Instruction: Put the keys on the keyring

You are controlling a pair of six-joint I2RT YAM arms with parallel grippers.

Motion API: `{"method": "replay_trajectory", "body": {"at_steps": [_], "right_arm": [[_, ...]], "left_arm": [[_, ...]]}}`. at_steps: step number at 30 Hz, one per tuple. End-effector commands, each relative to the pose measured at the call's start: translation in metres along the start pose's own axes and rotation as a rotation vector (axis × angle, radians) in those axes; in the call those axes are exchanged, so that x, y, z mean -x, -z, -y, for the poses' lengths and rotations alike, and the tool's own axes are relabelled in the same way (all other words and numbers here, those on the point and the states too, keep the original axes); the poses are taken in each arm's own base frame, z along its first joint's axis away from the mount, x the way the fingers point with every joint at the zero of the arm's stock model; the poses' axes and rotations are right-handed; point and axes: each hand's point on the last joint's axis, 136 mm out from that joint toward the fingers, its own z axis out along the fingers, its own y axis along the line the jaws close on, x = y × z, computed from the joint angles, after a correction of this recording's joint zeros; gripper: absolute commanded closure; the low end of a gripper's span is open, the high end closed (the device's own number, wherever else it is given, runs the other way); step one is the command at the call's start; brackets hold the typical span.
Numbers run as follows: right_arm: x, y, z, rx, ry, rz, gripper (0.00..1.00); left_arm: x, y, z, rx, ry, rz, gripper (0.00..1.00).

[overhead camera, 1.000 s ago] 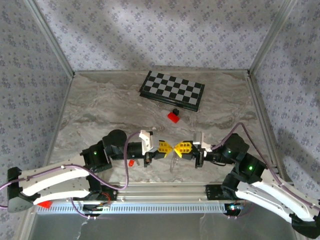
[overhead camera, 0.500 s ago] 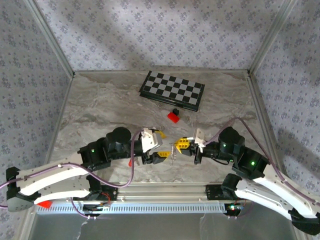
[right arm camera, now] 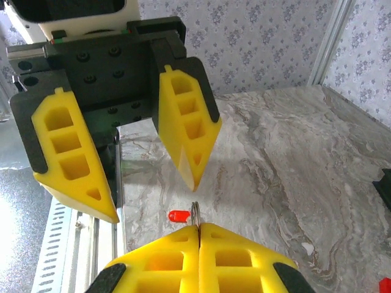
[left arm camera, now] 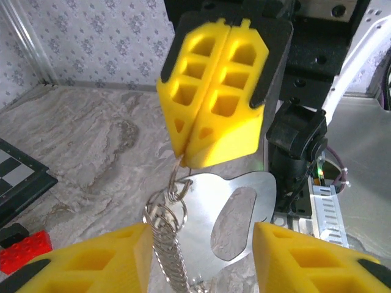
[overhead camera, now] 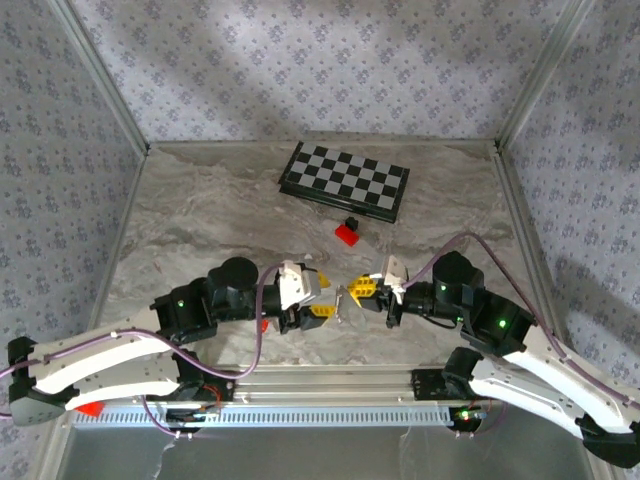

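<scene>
Keyring (left arm camera: 171,253) metal hung from the right gripper (left arm camera: 190,152), whose yellow jaws were pressed flat together on a small split ring at its top. Below that ring dangled a larger ring, a coiled chain and a flat silvery tag (left arm camera: 197,210) with a long slot.

Facing it, the left gripper (overhead camera: 320,292) had its jaws spread apart and gripped nothing. The dangling metal hung just ahead of it and between its two fingers, touching neither as far as could be seen.

A second before, the two grippers had met tip to tip, both closed. Since then the left had let go and parted its jaws, so the keyring had passed to the right arm alone. This read as a handover just finished: the right arm now served as the holder, and the left was closing in to grip the keyring again.

Both grippers hovered above the table (overhead camera: 200,220), close to the middle of its near edge. The one key (right arm camera: 178,215) that could be made out, red-headed, lay loose on the table by that edge, beside the left wrist and apart from the keyring, so threading had not begun.

Farther out, a red block (overhead camera: 347,235) with a black piece sat toward the far edge, and a chessboard (overhead camera: 345,180) lay just beyond it.
</scene>
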Motion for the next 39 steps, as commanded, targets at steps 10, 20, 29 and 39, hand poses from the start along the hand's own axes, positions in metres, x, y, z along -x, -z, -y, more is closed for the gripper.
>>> {"method": "replay_trajectory", "body": {"at_steps": [10, 20, 29, 39], "right_arm": [[0.015, 0.005, -0.008, 0.019, 0.057, 0.007, 1.00], [0.009, 0.001, -0.015, 0.031, 0.116, -0.058, 1.00], [0.010, 0.000, -0.019, 0.038, 0.128, -0.061, 1.00], [0.010, -0.003, -0.021, 0.046, 0.132, -0.065, 1.00]], "left_arm": [[0.011, -0.004, -0.005, 0.036, -0.028, 0.007, 0.61], [0.014, -0.001, 0.000, 0.004, -0.046, -0.036, 0.75], [0.010, -0.003, 0.006, -0.038, -0.048, -0.072, 0.81], [0.009, -0.007, 0.011, -0.067, -0.042, -0.072, 0.86]]}}
